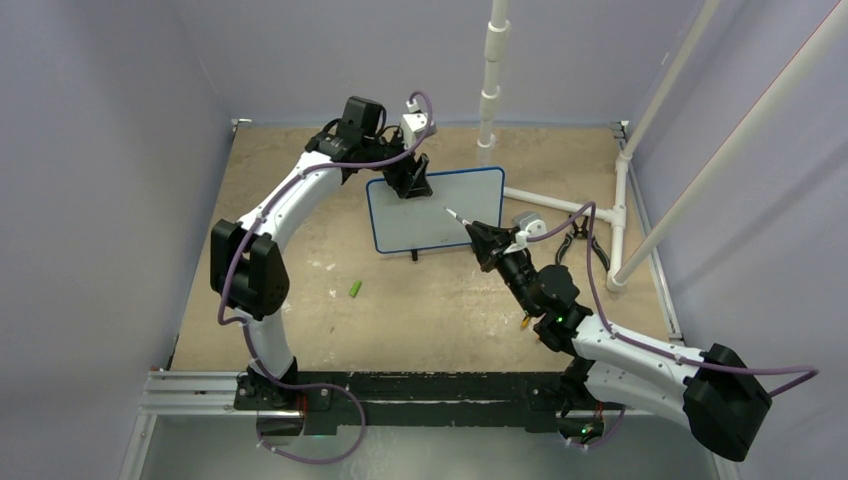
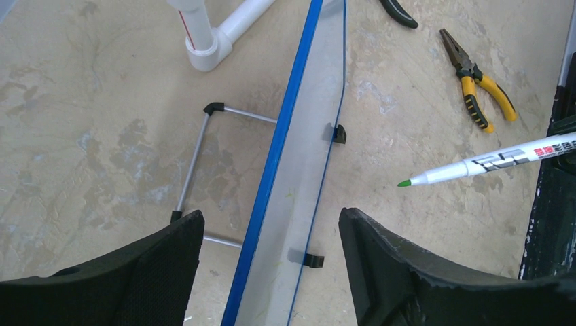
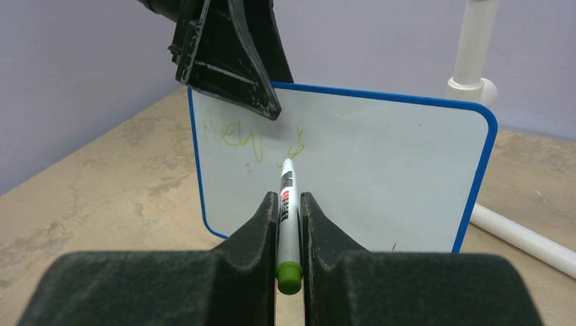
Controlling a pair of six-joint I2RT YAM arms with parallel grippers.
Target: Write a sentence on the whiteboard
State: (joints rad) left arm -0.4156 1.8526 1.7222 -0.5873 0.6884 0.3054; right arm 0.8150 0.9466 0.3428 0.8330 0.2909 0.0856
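Your table was a worn tan board, blotched and scuffed. Pale lilac walls boxed it in on the left, back and right. A white pipe frame rose at the back and ran along the surface on the right. A metal rail crossed the near edge, where both arms were bolted.

The whiteboard stood upright in the far half of the table, propped by a wire stand behind it, with its face turned toward the arms. The sentence was only a few faint green letters at the upper left of the face, with a small scribble just to their right.

Your left gripper hung over the board's top left. Its jaws were spread, one finger on either side of the blue frame with a gap on each side. Your right gripper was pinched tight on a white marker. The marker's green tip pointed at the board, and in the left wrist view it stopped short of the face.

A small green piece lay alone on the table, left of the board and nearer the arms. Yellow-handled pliers lay on the table off the board's right end, on its front side.
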